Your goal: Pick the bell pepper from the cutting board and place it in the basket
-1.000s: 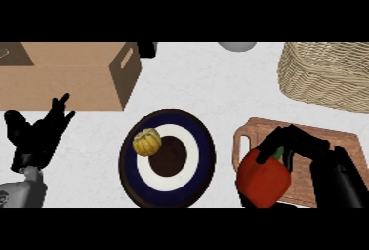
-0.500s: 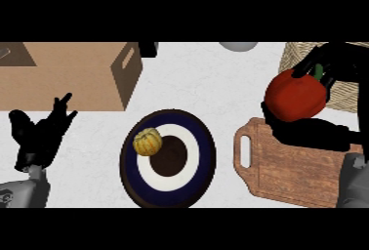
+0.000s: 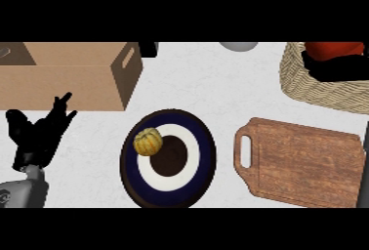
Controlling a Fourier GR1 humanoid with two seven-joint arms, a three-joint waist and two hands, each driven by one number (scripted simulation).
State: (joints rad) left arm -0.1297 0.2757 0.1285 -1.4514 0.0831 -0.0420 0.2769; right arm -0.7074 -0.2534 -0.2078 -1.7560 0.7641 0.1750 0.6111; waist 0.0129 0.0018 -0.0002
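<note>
The red bell pepper (image 3: 333, 49) is at the top right, inside the rim of the woven basket (image 3: 314, 90). My right hand (image 3: 338, 69) is curled round its lower side, within the basket's opening, and is partly cut off by the view's edge. The wooden cutting board (image 3: 302, 161) lies bare at the lower right. My left hand (image 3: 39, 132) rests open at the left edge, fingers up, beside the box.
A dark blue and white plate (image 3: 194, 188) sits in the middle with a small yellow squash (image 3: 148, 141) on it. A cardboard box (image 3: 65, 73) stands at the upper left. A grey round object (image 3: 238, 45) shows at the top edge.
My right hand lifted the pepper off the cutting board and carried it up and to the right, over the basket. The left hand stayed put.
</note>
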